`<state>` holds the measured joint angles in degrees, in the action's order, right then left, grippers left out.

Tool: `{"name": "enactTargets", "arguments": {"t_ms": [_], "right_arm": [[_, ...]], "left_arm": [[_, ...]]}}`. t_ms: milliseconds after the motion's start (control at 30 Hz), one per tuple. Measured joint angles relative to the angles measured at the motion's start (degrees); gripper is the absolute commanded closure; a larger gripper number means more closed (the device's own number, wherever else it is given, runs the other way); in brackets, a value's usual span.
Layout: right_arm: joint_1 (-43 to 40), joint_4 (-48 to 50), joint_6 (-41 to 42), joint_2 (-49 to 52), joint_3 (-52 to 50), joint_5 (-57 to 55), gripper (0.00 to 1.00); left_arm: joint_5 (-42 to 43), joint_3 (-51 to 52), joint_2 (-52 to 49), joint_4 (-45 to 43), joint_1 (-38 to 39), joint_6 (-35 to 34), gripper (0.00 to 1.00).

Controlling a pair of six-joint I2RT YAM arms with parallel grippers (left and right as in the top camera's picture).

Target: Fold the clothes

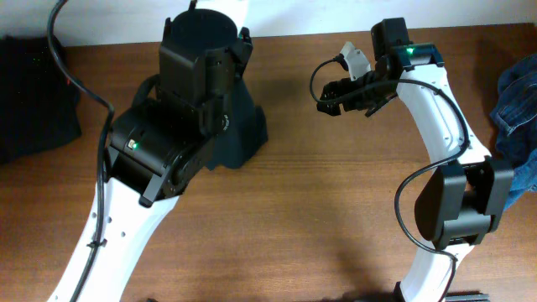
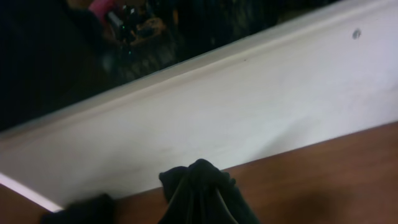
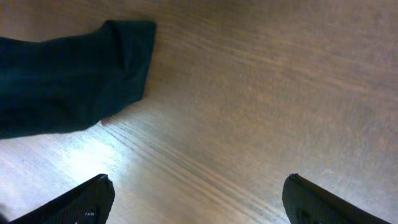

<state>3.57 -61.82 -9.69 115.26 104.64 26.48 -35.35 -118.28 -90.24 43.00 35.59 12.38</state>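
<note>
One of the clothes, a black garment [image 1: 243, 138], hangs in a cone from under my raised left arm down to the wooden table [image 1: 319, 210]. In the left wrist view its bunched top [image 2: 202, 180] fills the bottom centre. My left gripper [image 2: 202, 208] is shut on it, and the fingers show in front of the cloth. My right gripper [image 1: 329, 96] hovers to the right of the garment, pointing left. In the right wrist view its jaws [image 3: 199, 199] stand wide open over bare wood with nothing between them. A flap of the black garment [image 3: 68, 81] lies at the upper left, apart from the fingers.
A dark pile of cloth [image 1: 33, 92] lies at the table's left edge. A blue denim garment [image 1: 520, 109] lies at the right edge. A white wall board [image 2: 249, 106] runs along the table's back.
</note>
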Motion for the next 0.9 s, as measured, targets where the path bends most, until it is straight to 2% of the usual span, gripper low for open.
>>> {"name": "enactTargets", "arguments": {"t_ms": [200, 333, 500, 700, 900], "right_arm": [[-0.20, 2.10, -2.36, 0.00, 0.02, 0.00, 0.08], [-0.96, 1.27, -2.71, 0.09, 1.90, 0.00, 0.09], [-2.91, -4.00, -2.75, 0.13, 10.05, 0.00, 0.10], [-3.61, -10.67, -2.82, 0.09, 19.89, -0.02, 0.10], [-3.61, -14.34, -2.93, 0.09, 24.61, -0.02, 0.10]], "left_arm": [[6.10, -0.02, 0.00, 4.52, -0.07, 9.07, 1.00], [10.69, -0.33, 0.00, 7.32, -1.29, 10.19, 1.00], [19.56, -4.42, -0.33, 10.95, -6.51, 5.11, 1.00], [35.52, -11.67, -0.31, 13.90, -16.11, -2.99, 1.00], [45.55, -13.75, -1.03, 16.52, -21.73, -8.44, 1.00]]}}
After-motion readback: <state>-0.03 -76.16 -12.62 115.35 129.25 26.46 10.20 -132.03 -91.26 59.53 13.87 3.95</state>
